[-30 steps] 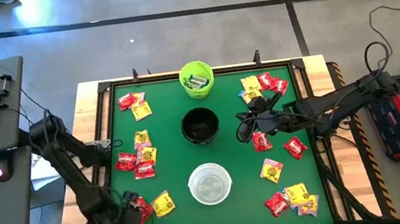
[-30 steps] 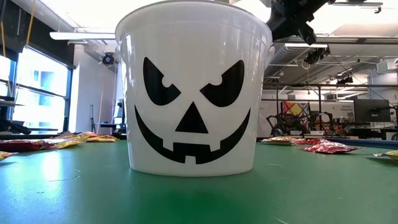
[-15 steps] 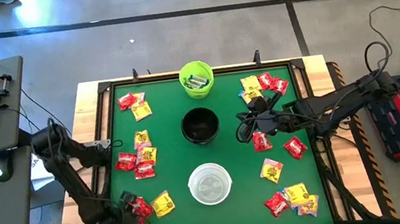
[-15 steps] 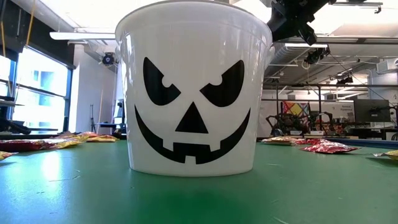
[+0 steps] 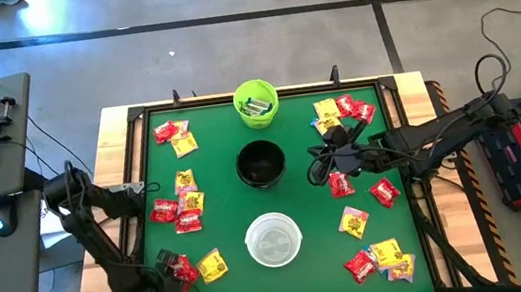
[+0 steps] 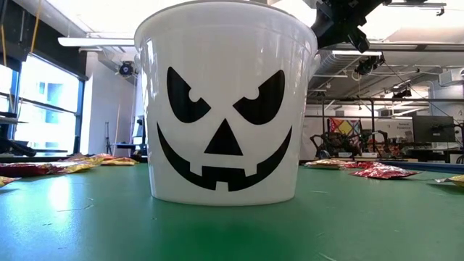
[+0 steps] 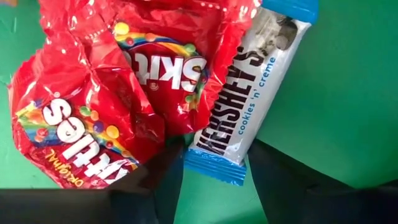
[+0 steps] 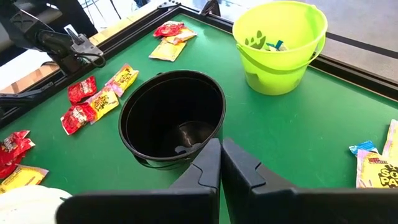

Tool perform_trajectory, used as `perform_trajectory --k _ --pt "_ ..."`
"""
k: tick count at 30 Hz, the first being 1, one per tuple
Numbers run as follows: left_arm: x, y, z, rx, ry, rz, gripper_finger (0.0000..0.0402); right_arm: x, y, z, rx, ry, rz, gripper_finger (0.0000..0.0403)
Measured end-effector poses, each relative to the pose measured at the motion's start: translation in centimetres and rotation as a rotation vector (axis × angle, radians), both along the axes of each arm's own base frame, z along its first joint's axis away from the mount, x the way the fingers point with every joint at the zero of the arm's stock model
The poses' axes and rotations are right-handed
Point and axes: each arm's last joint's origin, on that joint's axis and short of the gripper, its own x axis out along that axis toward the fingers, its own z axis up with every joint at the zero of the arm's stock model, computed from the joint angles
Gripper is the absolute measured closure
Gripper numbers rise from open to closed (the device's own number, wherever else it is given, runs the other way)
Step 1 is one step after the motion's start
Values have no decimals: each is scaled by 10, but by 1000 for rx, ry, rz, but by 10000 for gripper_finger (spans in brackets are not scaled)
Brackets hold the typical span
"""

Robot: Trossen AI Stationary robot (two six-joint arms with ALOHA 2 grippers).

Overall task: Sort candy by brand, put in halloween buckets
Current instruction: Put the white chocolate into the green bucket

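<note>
Three halloween buckets stand in a row down the table's middle: lime green [image 5: 256, 103] at the far edge with candy inside, black [image 5: 261, 163], and white [image 5: 273, 240] with a jack-o'-lantern face [image 6: 225, 109]. My left gripper [image 5: 169, 281] points down, open, at the near left corner. Below it lie crumpled red Skittles packets [image 7: 106, 93] and a white-blue Hershey's packet [image 7: 249, 87], flat on the green mat. Its fingers stand either side of that packet's near end [image 7: 214, 165]. My right gripper [image 8: 221, 158] hangs shut above the mat, right of the black bucket [image 8: 171, 118]. My left gripper comes from above with one finger [image 7: 155, 186] at the red packet's edge and the other [image 7: 280, 180] beyond the Hershey's packet's blue end. Whether either finger touches a packet, I cannot tell. Both packets lie flat on the mat.
Loose red and yellow candy lies in heaps at the far left [image 5: 174, 137], mid left [image 5: 178, 207], far right [image 5: 342, 110] and near right [image 5: 381, 259]. A yellow packet [image 5: 213, 265] lies right of my left gripper. A raised black frame [image 5: 141, 182] rims the mat.
My left gripper has sunk toward the packets at the near left corner and tipped to point more steeply down. The packets and the buckets have stayed where they were.
</note>
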Motion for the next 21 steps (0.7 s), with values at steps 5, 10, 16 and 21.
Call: perform_trajectory --k 5,10,16,21 --pt "-1 0 0 -16 33 32 271 0 0 0 2 -1 -2 403" --pt "-2 0 1 -41 88 35 314 0 0 0 -3 3 2 403" --pt "-4 1 7 -69 98 48 350 0 0 0 -5 4 4 403" --pt "-5 3 15 -96 92 72 377 0 0 0 -6 4 4 403"
